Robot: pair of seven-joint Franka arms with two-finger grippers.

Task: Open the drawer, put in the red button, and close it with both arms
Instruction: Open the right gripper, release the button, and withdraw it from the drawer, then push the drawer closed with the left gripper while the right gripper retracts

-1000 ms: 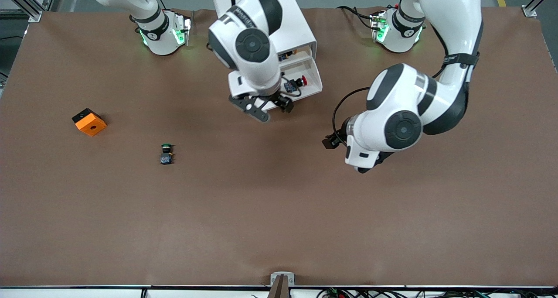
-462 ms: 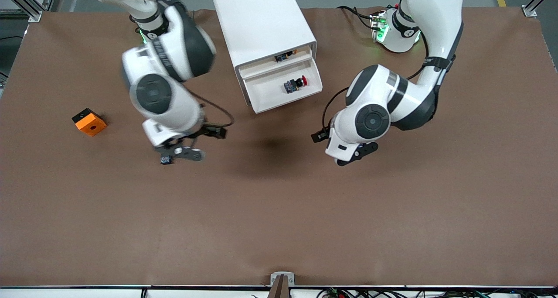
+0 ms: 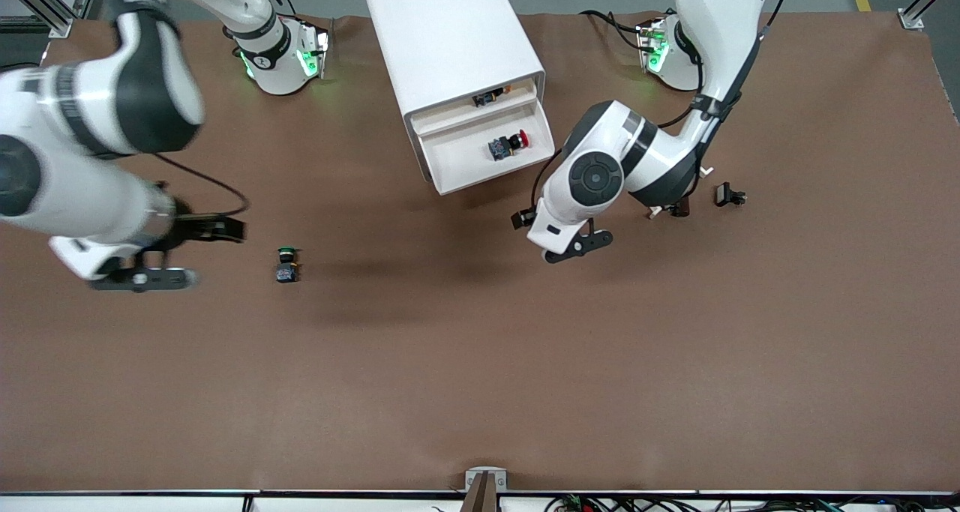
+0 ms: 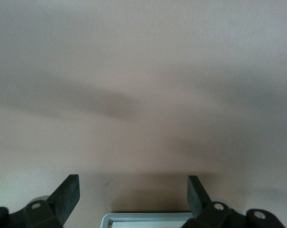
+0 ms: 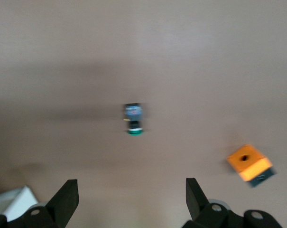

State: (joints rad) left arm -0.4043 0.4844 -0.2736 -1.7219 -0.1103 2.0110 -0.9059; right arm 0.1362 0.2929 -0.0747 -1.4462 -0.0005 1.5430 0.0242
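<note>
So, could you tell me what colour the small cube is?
The cube is orange with a black underside, clearest in the right wrist view.

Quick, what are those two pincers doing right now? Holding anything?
Left pincer: open, empty, over bare table by the drawer.
Right pincer: open, empty, over the table.

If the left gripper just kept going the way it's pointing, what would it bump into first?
Probably just the bare brown table. The left gripper is open and empty, and its wrist view shows tabletop and shadow ahead, with the drawer's edge at the bottom. In the front view it hangs near the open drawer, pointing down at bare table.
</note>
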